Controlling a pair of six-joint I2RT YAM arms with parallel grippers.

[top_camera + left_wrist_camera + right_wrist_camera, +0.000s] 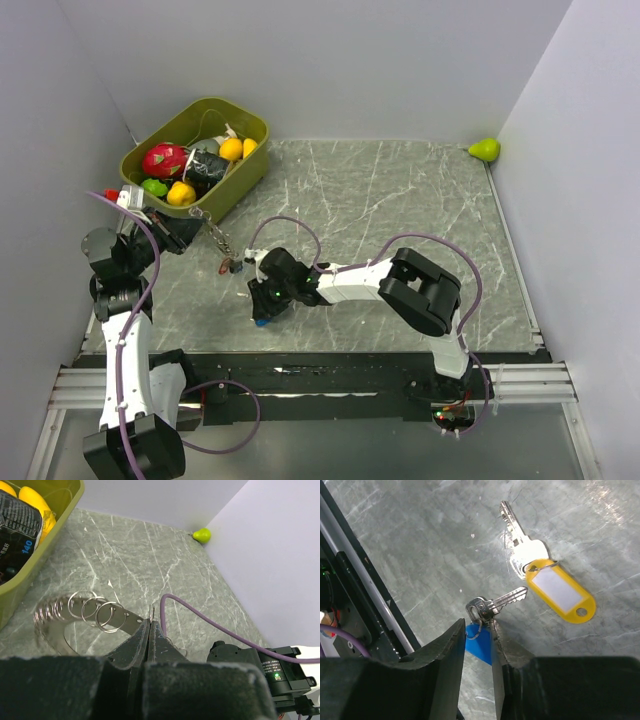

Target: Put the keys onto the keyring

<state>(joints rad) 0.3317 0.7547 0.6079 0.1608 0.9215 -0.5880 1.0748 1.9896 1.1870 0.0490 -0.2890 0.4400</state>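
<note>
Pinching hard, the left gripper (150, 625) has its jaws pressed flat together on the keyring (95, 611). The metal band juts out past the fingertips with a row of small split rings strung along it. From above, the keyring hangs off that gripper just beside the near corner of the bin (236, 186). I can't tell whether its loose end touches the table (400, 200).

Over to the right gripper (479, 626), stretched left across the table and low over the blue key (502, 600). Its jaws stand a narrow gap apart with nothing clamped. One fingertip sits either side of the key's round head, and I can't tell whether they touch it. The key lies flat on the table with its blade pointing away from the gripper. Its blue tag (477, 650) shows through the gap between the fingers.

Just beyond lies the yellow key (519, 542), near the blue one but apart from it. Its yellow tag (561, 592) lies flat at the near end and its blade points away. Neither key is on the keyring.

From above, a small reddish piece (227, 266) hangs at the keyring's lower end, too small to make out. The bin is full of fruit toys (165, 160), and a pear (485, 149) sits in the far right corner.
</note>
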